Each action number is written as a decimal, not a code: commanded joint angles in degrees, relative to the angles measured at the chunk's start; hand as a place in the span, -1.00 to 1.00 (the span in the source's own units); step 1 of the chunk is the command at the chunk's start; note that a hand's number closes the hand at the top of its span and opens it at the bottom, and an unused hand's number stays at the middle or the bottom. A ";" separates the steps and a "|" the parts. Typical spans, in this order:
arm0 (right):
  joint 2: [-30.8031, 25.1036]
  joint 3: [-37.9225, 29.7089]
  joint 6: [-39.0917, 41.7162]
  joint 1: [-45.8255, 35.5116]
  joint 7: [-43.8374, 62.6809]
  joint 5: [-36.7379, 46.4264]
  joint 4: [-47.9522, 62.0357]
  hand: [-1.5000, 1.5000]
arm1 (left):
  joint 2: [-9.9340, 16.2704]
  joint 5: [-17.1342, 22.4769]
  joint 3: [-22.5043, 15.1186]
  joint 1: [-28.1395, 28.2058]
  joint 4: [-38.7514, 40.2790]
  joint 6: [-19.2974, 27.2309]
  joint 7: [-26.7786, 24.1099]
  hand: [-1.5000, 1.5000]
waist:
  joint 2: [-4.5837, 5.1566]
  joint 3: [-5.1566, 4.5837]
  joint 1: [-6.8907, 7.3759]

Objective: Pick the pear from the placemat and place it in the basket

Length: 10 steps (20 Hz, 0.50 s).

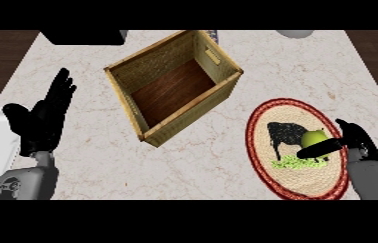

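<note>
The right hand (347,143) is curling its fingers around the pear (313,137) on the placemat (297,181). The pear is sitting roughly upright, narrow end up. The left hand (40,117) is resting open.

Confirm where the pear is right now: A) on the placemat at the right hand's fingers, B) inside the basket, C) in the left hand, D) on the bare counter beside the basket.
A: the pear sits on the placemat with the right hand reaching its fingers across it; the basket shows only its wooden floor, and the left hand rests open at the left edge.
</note>
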 commanded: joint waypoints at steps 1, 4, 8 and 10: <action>0.98 0.10 -0.10 -0.09 -4.84 1.64 5.96 -1.00 | -1.20 -0.61 -0.26 -1.14 3.25 -0.50 -2.48 0.00 | 0.27 0.30 -0.03; 0.95 -0.17 4.80 0.64 -4.51 -2.18 3.05 1.00 | -0.46 -1.05 -0.10 0.99 -1.51 -0.01 -0.10 0.00 | 0.21 0.31 0.13; 0.37 2.58 7.79 0.93 -8.00 -1.02 4.35 1.00 | -0.26 -0.83 0.43 -3.02 2.38 0.02 0.61 0.00 | 0.36 0.32 0.01; 3.51 2.14 6.25 1.92 -5.38 -2.35 0.79 1.00 | -0.87 -0.92 0.18 0.22 1.01 -0.13 -1.34 0.00 | 0.21 0.29 0.00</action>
